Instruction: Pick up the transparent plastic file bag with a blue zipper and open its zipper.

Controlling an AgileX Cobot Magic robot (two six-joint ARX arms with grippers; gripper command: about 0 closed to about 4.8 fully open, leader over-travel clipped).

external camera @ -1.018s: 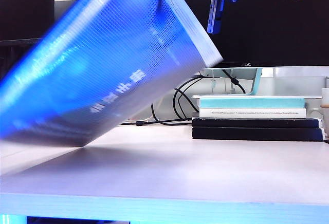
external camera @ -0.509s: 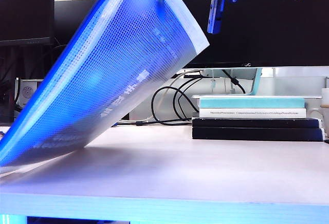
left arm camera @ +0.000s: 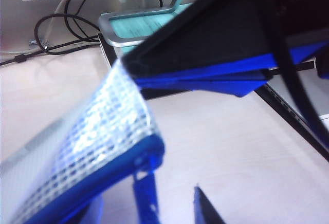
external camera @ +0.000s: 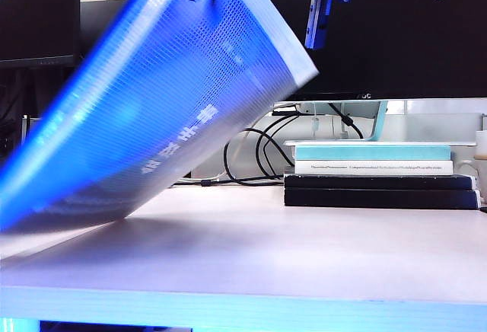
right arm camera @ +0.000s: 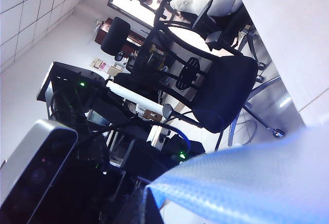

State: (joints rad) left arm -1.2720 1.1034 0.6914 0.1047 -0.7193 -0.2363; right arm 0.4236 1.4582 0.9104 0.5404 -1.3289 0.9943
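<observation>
Exterior view: file bag (external camera: 167, 103) lifted off the table (external camera: 304, 256), tilted steeply, upper edge near the top of the view, lower end hanging low at the left just above the tabletop, motion-blurred. Mesh texture and pale printed characters visible on the face. Dark wedge at the bag's upper edge (probably a gripper finger, cannot tell which arm's). Blue arm hardware up high right of the bag. Stacked books (external camera: 380, 176) well apart at the right, black cables (external camera: 259, 153) behind the bag.

Left wrist view: bag corner with blue trim, zipper (left arm camera: 103, 178) along the near edge, bag (left arm camera: 97, 147) held up over the table. Left gripper (left arm camera: 175, 203) at the bag's corner; one blue finger (left arm camera: 146, 196) touching the trim, the other dark tip apart, jaws partly spread, whether actually pinching the bag cannot tell (corner blurred).

Right wrist view: camera turned toward the room, office chair (right arm camera: 216, 90) in sight, bag surface (right arm camera: 247, 183) filling the near corner. Right gripper (right arm camera: 139, 203) dark and mostly hidden at the bag's edge, fingers pressed together, apparently clamped on the thin bag.
</observation>
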